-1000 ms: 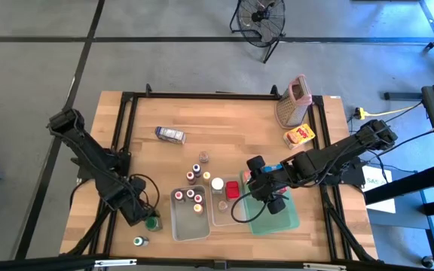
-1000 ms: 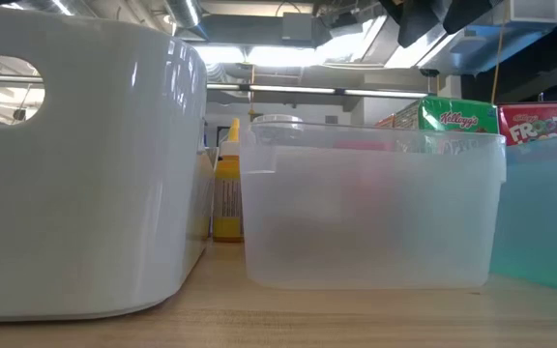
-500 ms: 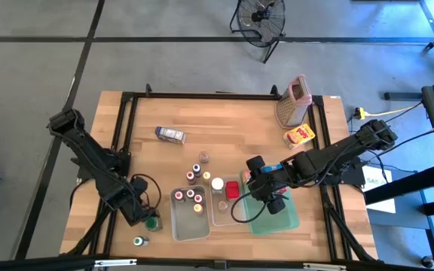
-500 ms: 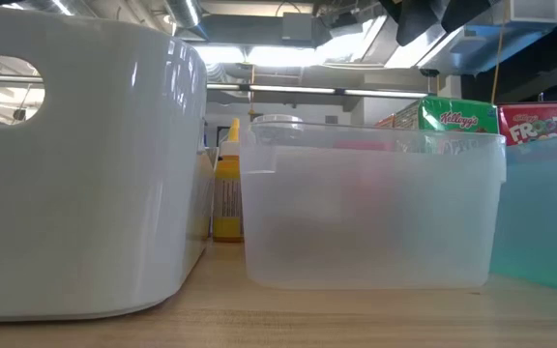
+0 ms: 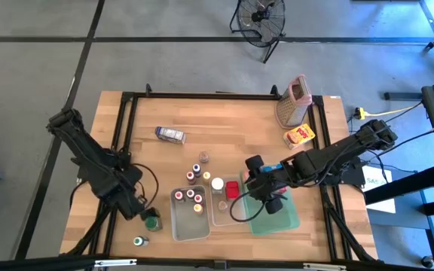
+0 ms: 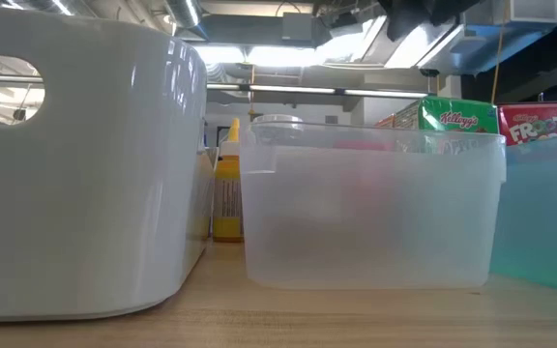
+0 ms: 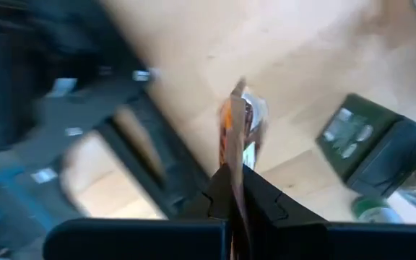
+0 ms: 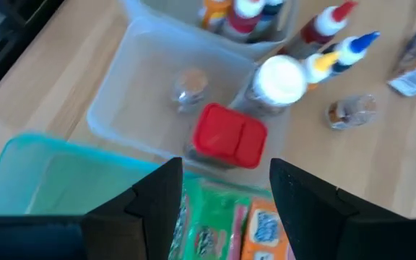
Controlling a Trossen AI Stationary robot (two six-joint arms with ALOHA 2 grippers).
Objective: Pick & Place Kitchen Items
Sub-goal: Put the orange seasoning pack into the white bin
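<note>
While shut, left hand (image 5: pixel 143 213) raised.

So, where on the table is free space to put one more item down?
Bare wood lies between the small carton and the grater, and along the table's far edge. It is crowded around the tubs, the bottles and the green tray.

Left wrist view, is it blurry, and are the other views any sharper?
Left wrist view: motion-smeared, though a thin orange packet shows pinched in the shut left gripper. Right wrist view: mildly soft. High view: sharp. Low view: near tubs fill the frame, ceiling lights glare.
</note>
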